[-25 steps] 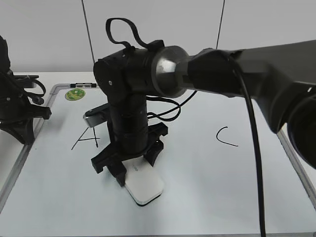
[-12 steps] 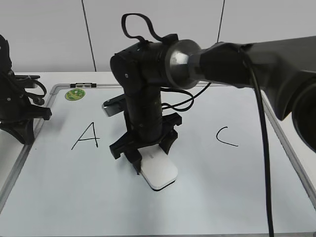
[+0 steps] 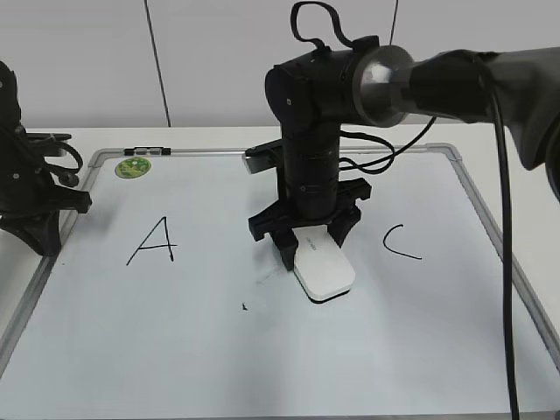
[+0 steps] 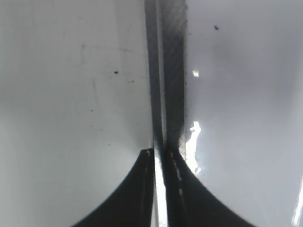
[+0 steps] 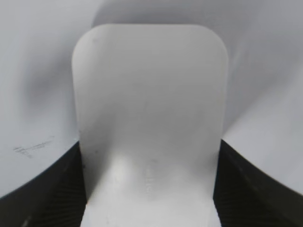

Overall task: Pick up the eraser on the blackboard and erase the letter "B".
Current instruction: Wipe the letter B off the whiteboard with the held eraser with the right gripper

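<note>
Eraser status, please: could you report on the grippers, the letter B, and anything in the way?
Right gripper shut on the eraser, flat on the blackboard. Left gripper shut, empty. No intact B visible, only a small dark mark and faint smudges. Nothing blocking.

I get bright, even light in the exterior view, with the board (image 3: 175,350) sharp and only soft, short shadows under the right arm (image 3: 315,157). My left wrist view is dim and grey, soft throughout, with small glare spots beside the dark frame strip (image 4: 173,71). In my right wrist view the eraser (image 5: 150,118) is blurred and washed out, with a grey shadow above it.
</note>
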